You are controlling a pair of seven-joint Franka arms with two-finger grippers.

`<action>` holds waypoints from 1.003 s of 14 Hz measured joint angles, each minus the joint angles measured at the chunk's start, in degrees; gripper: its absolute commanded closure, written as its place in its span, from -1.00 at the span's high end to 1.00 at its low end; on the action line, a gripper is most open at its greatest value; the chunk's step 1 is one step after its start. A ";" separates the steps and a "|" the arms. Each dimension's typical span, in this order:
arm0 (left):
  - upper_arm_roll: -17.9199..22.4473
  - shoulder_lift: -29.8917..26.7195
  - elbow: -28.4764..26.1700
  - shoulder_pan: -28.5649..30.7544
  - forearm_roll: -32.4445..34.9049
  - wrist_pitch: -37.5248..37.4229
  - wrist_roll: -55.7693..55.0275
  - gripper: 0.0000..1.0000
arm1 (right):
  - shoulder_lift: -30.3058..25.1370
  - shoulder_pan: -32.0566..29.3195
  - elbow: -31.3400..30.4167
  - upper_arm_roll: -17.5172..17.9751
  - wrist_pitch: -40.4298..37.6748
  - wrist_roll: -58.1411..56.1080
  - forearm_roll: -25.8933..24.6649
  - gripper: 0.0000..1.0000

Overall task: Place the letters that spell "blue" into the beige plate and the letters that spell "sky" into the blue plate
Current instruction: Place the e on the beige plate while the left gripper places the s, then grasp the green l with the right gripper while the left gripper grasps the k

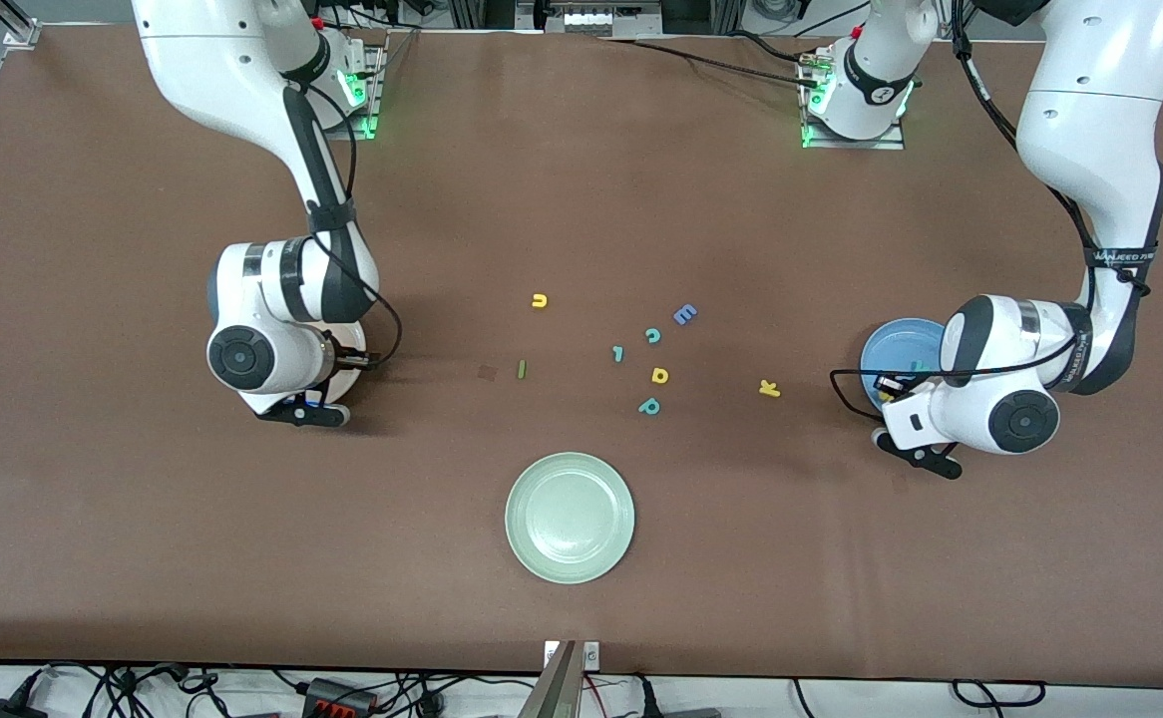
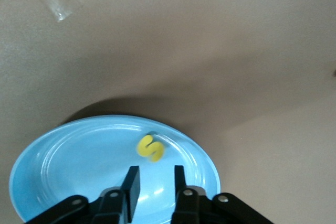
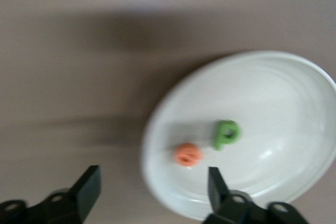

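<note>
Two letters, orange e (image 3: 187, 154) and seemingly green b (image 3: 227, 134), in beige plate (image 3: 294, 77).

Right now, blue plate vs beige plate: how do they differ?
The blue plate is bright blue; the beige plate is pale cream. The blue plate holds two letters, a yellow s and a teal one; the beige plate holds two, an orange e and a green b. The blue plate sits at the left arm's end of the table, the beige plate at the right arm's. Both are round with shallow rims.
</note>
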 measured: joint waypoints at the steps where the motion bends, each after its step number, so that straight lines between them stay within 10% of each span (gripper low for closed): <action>1: -0.07 0.01 0.14 -0.06 0.00 0.05 -0.03 0.62 | 0.08 1.77 1.91 0.15 0.05 0.01 1.30 1.00; 5: -0.29 -0.01 2.13 -0.13 0.00 0.10 -0.03 0.63 | 3.80 8.76 6.99 1.88 3.49 0.42 4.59 0.56; 14: -0.35 0.00 2.31 -0.15 0.00 0.02 -0.03 0.63 | 12.42 15.18 12.24 2.22 10.74 13.34 6.26 0.25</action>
